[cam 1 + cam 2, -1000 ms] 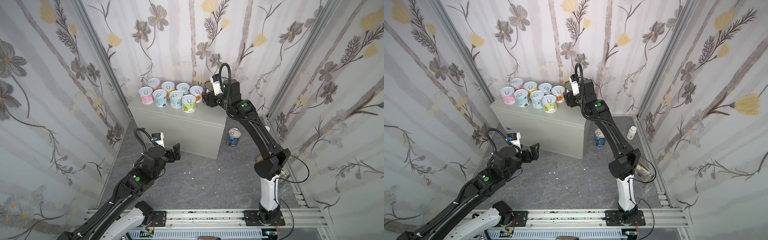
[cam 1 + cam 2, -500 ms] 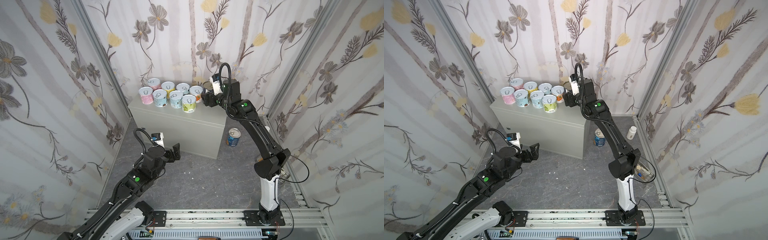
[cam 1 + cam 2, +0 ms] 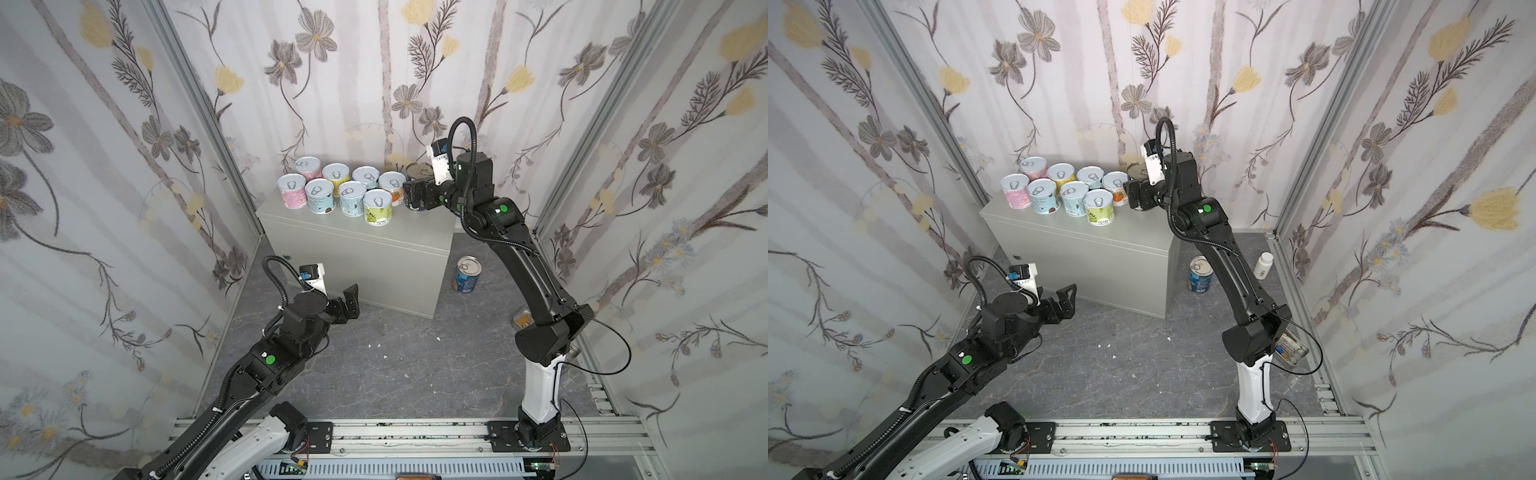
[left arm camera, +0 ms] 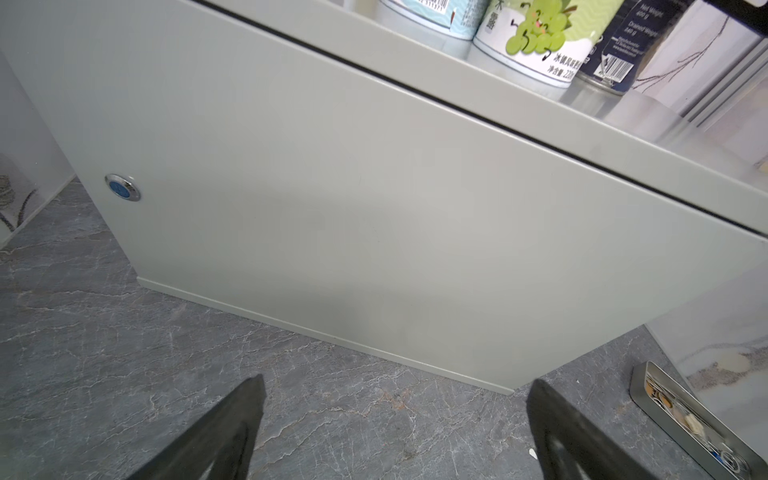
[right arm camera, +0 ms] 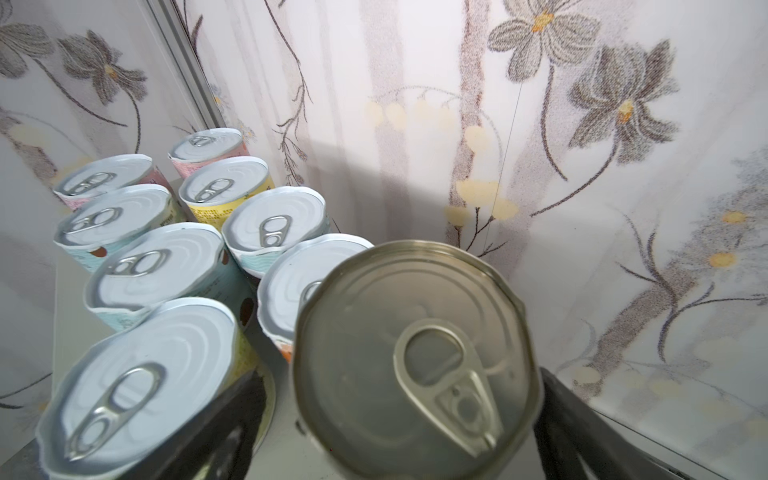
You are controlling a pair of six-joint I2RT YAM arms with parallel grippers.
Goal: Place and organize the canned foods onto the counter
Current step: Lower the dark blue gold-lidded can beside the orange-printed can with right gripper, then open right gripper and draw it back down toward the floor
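The right gripper (image 5: 399,376) is standing with its black jaws spread wide on either side of the tall dark navy can with a dull metal pull-tab lid (image 5: 415,353), not clamping it. In the right wrist view a strip of grey is showing between one finger (image 5: 226,428) and the can's wall. Whether the other finger is touching cannot be told. That navy can is standing upright on the flat top of the large light-grey metal box serving as the counter (image 3: 361,262). It is toward the back, just beside the eight short pastel pull-tab cans (image 3: 352,198), which are sitting in two tight rows on the left part of the top. The finger on that side is sitting just beside the green-labelled short can (image 5: 137,374) at the front of the cluster.

The left gripper (image 3: 349,305) is hovering well above the dark marbled floor (image 3: 395,361), jaws likewise spread wide and holding nothing. It is facing the counter's front panel and standing apart from it.

Bare counter top is lying to the right of the navy can up to the right edge, and along the front edge. The flowered wall (image 3: 374,83) is rising close behind. The tall blue-labelled can (image 3: 466,275) is standing on the floor near the counter's right side, between it and the right arm. In a top view a white pill bottle (image 3: 1262,266) and a flat rectangular tin (image 3: 1291,351) are sitting by the right wall.
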